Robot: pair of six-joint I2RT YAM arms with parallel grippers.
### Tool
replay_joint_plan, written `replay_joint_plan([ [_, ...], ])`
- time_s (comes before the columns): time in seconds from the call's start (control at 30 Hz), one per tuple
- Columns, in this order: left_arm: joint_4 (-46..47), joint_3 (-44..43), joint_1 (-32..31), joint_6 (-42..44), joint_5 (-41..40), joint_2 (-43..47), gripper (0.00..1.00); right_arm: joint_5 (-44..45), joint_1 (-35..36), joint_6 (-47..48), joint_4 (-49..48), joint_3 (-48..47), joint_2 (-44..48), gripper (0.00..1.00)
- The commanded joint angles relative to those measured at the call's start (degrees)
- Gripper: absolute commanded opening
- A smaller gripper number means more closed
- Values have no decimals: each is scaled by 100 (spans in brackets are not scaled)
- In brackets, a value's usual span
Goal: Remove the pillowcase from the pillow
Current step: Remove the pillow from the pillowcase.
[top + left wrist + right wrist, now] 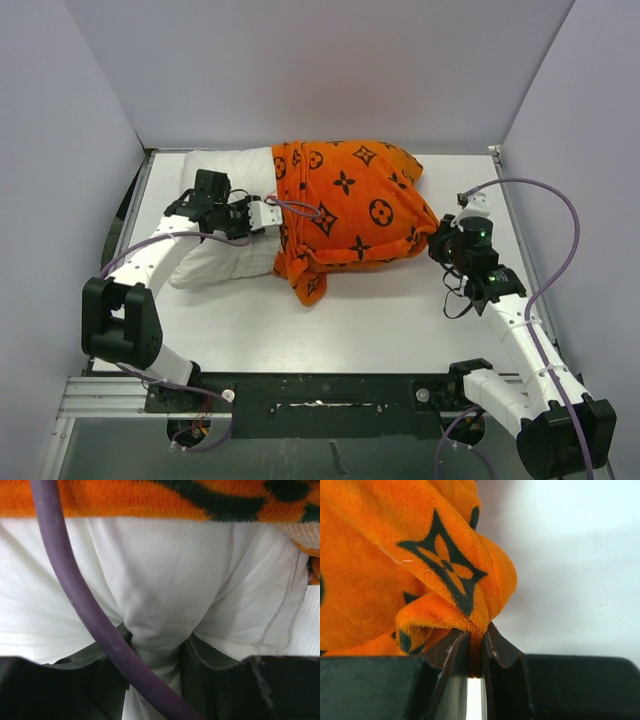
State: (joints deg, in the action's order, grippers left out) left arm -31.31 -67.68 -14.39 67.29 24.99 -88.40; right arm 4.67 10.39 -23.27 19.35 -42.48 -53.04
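The bright-orange pillowcase (350, 210) with black motifs covers the right part of the white pillow (222, 262). The pillow's left end sticks out bare. My left gripper (272, 215) sits at the pillowcase's open edge. In the left wrist view the left gripper (157, 650) is shut on a bunched fold of the pillow (165, 570), just below the orange pillowcase (125, 500). My right gripper (437, 240) is at the cover's right end. In the right wrist view the right gripper (476, 640) pinches a corner fold of the pillowcase (395, 545).
The white table (400, 320) is enclosed by pale walls (60, 150) at the left, back and right. A purple cable (75, 590) crosses the left wrist view. Another purple cable (560, 210) loops over the right arm. The pillow lies close to the back wall.
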Motion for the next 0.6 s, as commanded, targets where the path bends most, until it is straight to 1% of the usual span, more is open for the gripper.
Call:
replay_joint_plan([
  [0.0,-527,312,642,-373,-303,-177,0,50,-163,83,-299,-410,-30,0],
  [0.07,-373,450,1041,-242,-252,-46,0,40,-380,79,-232,-520,-52,0],
  [0.13,-238,603,1391,18,-261,18,0,-98,-734,10,-216,-614,-53,0],
  [0.23,232,932,1826,347,-334,116,0,-441,-1324,-94,-223,-730,-96,0],
  [0.3,608,1177,2006,460,-377,174,0,-646,-1599,-132,-239,-809,-137,0],
  [0.4,1126,1367,2145,484,-542,165,0,-656,-1802,-50,-163,-947,-174,0],
  [0.47,1447,1350,2239,450,-729,1,0,-537,-2063,-46,-53,-1046,-110,0],
  [0.53,1508,1229,2419,418,-834,-193,0,-619,-2434,-163,-41,-1105,7,0],
  [0.57,1544,1193,2499,416,-884,-277,0,-512,-2488,-204,15,-1181,32,0],
])
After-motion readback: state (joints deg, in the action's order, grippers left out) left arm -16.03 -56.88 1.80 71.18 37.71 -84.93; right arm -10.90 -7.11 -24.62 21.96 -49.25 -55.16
